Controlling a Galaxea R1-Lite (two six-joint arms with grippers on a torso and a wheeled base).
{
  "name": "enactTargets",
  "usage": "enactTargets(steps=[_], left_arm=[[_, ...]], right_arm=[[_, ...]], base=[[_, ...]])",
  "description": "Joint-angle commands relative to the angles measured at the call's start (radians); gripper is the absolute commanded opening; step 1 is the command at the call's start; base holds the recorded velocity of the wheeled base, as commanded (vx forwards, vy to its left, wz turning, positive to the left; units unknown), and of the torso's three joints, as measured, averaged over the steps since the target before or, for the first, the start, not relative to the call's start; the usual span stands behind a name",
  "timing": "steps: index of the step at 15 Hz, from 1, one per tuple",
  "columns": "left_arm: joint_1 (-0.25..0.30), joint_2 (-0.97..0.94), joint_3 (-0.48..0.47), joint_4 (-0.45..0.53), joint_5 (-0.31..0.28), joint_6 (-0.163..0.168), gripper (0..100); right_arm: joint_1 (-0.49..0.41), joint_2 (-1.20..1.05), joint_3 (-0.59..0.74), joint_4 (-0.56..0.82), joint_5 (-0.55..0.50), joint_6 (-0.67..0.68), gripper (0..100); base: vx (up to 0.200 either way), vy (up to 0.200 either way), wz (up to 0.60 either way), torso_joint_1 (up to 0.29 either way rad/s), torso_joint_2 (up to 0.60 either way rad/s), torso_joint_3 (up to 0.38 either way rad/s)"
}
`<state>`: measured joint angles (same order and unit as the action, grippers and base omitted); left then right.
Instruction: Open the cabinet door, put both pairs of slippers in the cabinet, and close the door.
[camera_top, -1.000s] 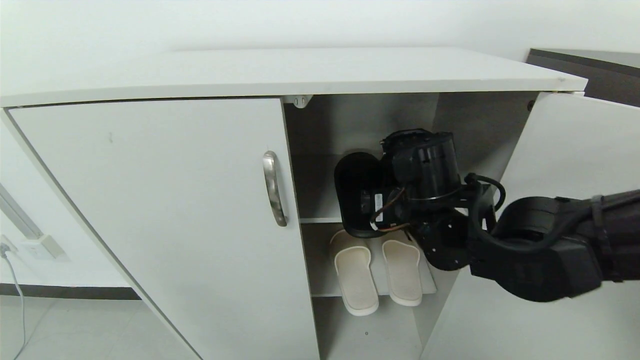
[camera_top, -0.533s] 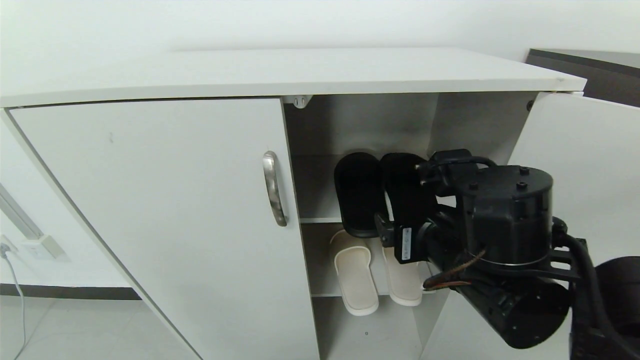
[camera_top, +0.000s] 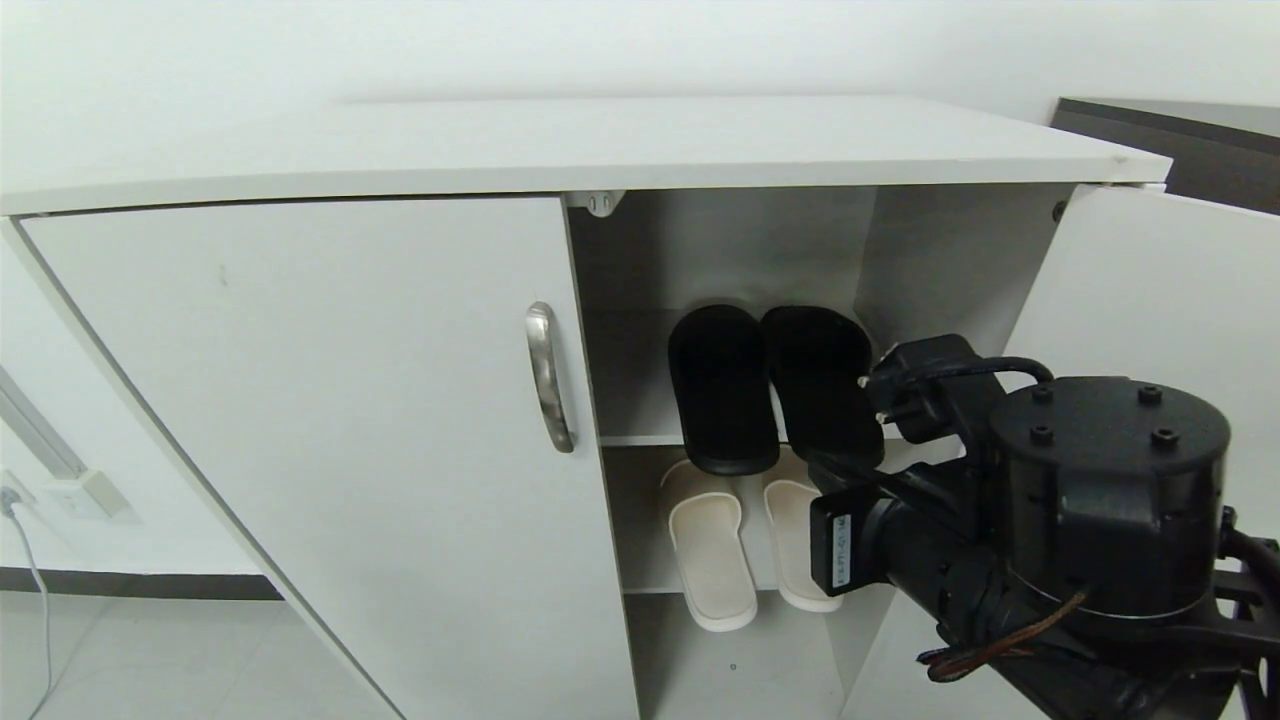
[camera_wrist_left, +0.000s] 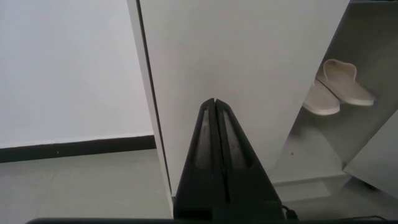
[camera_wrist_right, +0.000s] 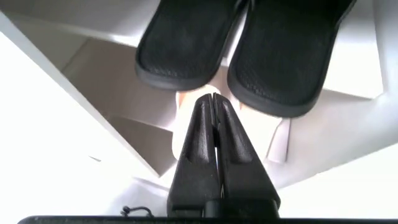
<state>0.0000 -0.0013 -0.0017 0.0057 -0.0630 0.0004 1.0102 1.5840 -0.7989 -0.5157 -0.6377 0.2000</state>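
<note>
The white cabinet (camera_top: 560, 150) has its right door (camera_top: 1150, 290) swung open and its left door (camera_top: 300, 400) shut. A pair of black slippers (camera_top: 770, 385) lies on the upper shelf, heels over the shelf edge. A pair of cream slippers (camera_top: 715, 545) lies on the shelf below. My right arm sits low right in the head view, in front of the opening. My right gripper (camera_wrist_right: 213, 101) is shut and empty, just outside the black slippers' (camera_wrist_right: 236, 50) heels. My left gripper (camera_wrist_left: 214, 102) is shut, pointing at the closed left door (camera_wrist_left: 236, 56), with the cream slippers (camera_wrist_left: 339, 87) off to one side.
The left door carries a metal handle (camera_top: 548, 378). A bare bottom compartment (camera_top: 740, 660) lies under the cream slippers. A wall socket with a cable (camera_top: 15, 500) is at far left, and a dark desk edge (camera_top: 1180, 140) stands behind the cabinet at right.
My right arm has pulled back out of the cabinet, toward me, leaving both black slippers on the upper shelf in plain sight.
</note>
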Motion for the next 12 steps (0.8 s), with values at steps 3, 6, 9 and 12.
enactTargets(steps=[3, 6, 9, 12], left_arm=[[0.0, 0.001, 0.0, 0.0, 0.0, 0.0, 0], [0.0, 0.001, 0.0, 0.0, 0.0, 0.0, 0], [0.0, 0.001, 0.0, -0.001, 0.0, 0.0, 0], [0.0, 0.001, 0.0, 0.0, 0.0, 0.0, 0]], right_arm=[[0.005, 0.016, 0.006, -0.001, -0.002, -0.004, 0], [0.005, 0.021, 0.01, -0.004, 0.0, -0.002, 0], [0.005, 0.034, 0.014, -0.024, -0.002, -0.001, 0], [0.005, 0.042, 0.018, -0.03, -0.002, -0.002, 0]], base=[[0.0, 0.0, 0.0, 0.0, 0.0, 0.0], [0.0, 0.0, 0.0, 0.0, 0.0, 0.0], [-0.2, 0.0, 0.0, 0.006, 0.0, 0.001], [-0.2, 0.0, 0.0, 0.002, 0.0, 0.006]])
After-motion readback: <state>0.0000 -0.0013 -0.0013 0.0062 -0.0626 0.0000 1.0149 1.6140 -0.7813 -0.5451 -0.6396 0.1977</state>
